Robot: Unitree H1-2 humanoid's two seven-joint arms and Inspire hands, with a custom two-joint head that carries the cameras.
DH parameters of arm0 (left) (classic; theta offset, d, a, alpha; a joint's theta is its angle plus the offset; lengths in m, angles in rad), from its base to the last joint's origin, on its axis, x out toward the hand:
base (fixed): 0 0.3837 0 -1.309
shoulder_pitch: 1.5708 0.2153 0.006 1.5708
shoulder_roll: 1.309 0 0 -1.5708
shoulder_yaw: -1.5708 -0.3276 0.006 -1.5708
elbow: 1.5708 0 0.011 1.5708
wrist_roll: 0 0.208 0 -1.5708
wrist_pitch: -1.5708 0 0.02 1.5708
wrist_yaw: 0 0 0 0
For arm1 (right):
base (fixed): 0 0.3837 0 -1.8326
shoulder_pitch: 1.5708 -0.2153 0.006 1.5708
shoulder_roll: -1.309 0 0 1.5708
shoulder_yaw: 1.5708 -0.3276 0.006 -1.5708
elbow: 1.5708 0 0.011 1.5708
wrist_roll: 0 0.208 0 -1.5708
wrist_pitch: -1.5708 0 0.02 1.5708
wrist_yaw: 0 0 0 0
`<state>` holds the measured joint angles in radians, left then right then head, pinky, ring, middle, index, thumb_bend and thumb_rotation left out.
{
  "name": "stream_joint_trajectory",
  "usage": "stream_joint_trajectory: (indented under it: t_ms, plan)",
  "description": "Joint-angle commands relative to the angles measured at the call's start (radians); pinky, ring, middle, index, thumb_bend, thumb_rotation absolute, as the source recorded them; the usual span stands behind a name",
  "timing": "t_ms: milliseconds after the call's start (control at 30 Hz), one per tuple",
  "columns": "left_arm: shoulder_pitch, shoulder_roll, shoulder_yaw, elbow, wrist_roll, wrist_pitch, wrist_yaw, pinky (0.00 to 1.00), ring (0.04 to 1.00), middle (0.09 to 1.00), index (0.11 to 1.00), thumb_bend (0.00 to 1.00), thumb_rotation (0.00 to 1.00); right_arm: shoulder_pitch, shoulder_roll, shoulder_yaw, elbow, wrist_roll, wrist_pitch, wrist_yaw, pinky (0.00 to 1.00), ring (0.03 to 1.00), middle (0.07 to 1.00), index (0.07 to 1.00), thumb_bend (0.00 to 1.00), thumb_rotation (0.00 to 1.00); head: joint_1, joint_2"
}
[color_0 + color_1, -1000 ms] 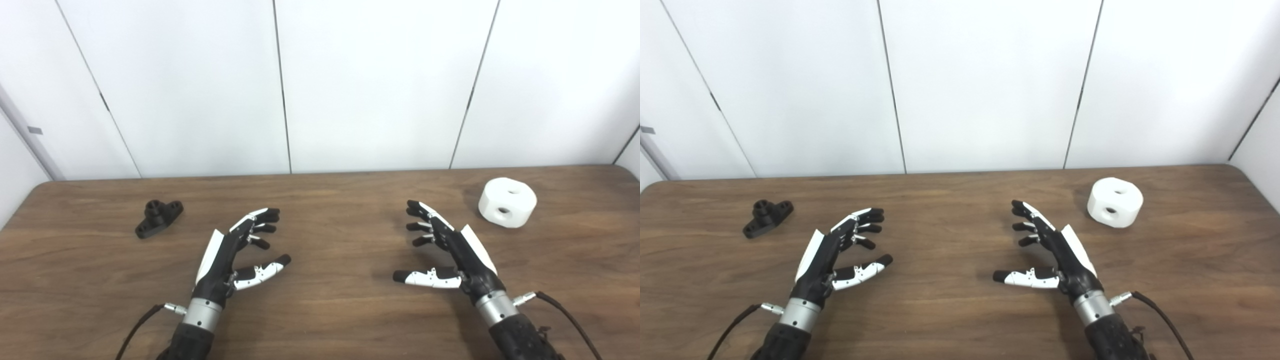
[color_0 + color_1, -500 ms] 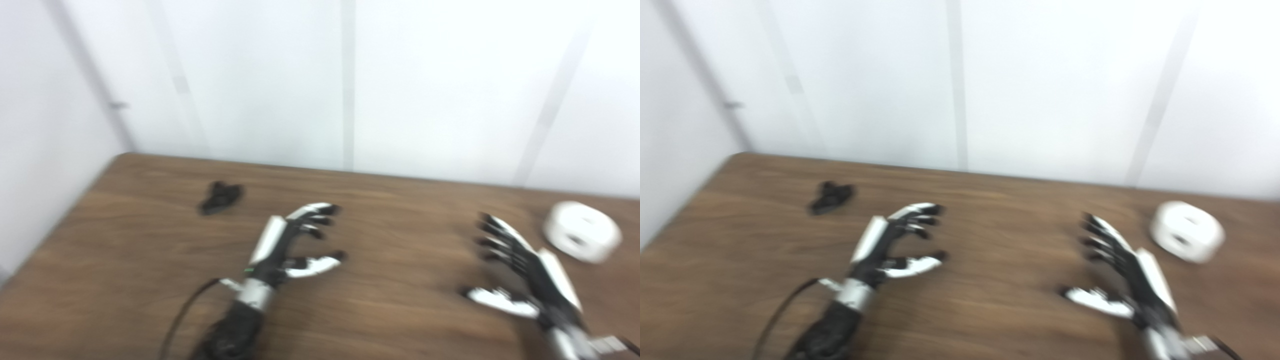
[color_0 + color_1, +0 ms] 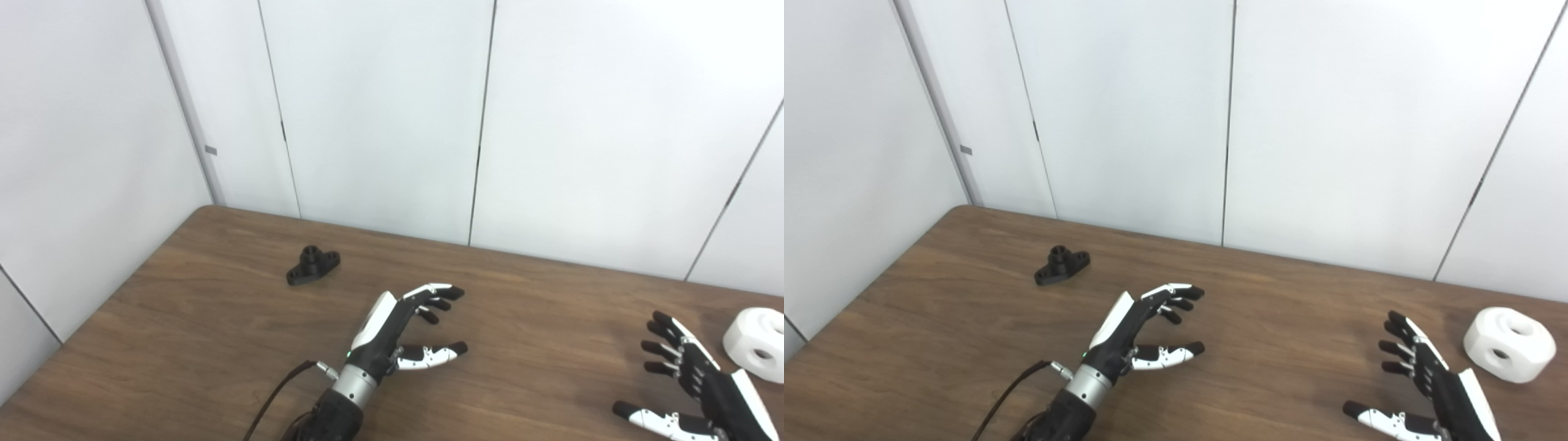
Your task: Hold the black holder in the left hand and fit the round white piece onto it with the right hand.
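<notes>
Left eye view: nothing done yet. Small black flanged holder (image 3: pixel 313 266) lying untouched on brown wooden tabletop (image 3: pixel 202 318), well apart from left hand (image 3: pixel 401 331), fingers spread, empty. Round white holed piece (image 3: pixel 1508 344) near right hand (image 3: pixel 1427 392), likewise spread and empty. Both grasps and fitting left.

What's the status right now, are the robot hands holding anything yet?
Left robot hand open, empty. Right robot hand open, empty. Black holder and white piece lie untouched on the table. Nothing in the way.

White panelled walls (image 3: pixel 380 122) meet behind a wooden table (image 3: pixel 214 318).
</notes>
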<state>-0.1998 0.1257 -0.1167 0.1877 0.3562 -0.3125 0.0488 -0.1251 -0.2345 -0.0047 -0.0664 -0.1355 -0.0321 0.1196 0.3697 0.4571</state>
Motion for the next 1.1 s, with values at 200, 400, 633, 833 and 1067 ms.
stream_joint_trajectory:
  t_ms: [200,400,633,833,1067]
  plan:
    - [0.017,-0.006,-0.005,-0.001,-0.094,-0.041,-0.038,0.51,0.644,0.712,0.709,0.63,0.01,-0.025,-0.018,-0.009,-0.070,0.010,0.033,0.007,0.71,0.826,0.905,0.923,0.59,0.00,0.004,0.004]
    - [-0.018,0.087,-0.003,-0.098,-0.147,0.030,-0.157,0.46,0.547,0.627,0.652,0.65,0.00,-0.028,-0.015,-0.005,-0.074,0.009,0.038,0.004,0.72,0.832,0.909,0.924,0.58,0.00,0.004,0.005]
    - [-0.049,0.164,0.047,-0.188,-0.165,0.155,-0.216,0.47,0.576,0.636,0.661,0.69,0.00,-0.034,-0.019,-0.003,-0.094,0.004,0.060,0.007,0.71,0.820,0.907,0.924,0.58,0.00,0.004,0.007]
    - [-0.070,0.203,0.084,-0.210,-0.149,0.210,-0.209,0.52,0.631,0.666,0.681,0.69,0.00,-0.039,-0.019,-0.004,-0.095,0.008,0.052,0.005,0.69,0.805,0.897,0.914,0.58,0.00,0.004,0.006]
    - [-0.114,0.249,0.132,-0.218,-0.079,0.212,-0.167,0.51,0.657,0.698,0.700,0.68,0.01,-0.041,-0.016,-0.001,-0.107,0.004,0.068,0.005,0.69,0.810,0.901,0.918,0.57,0.00,0.005,0.006]
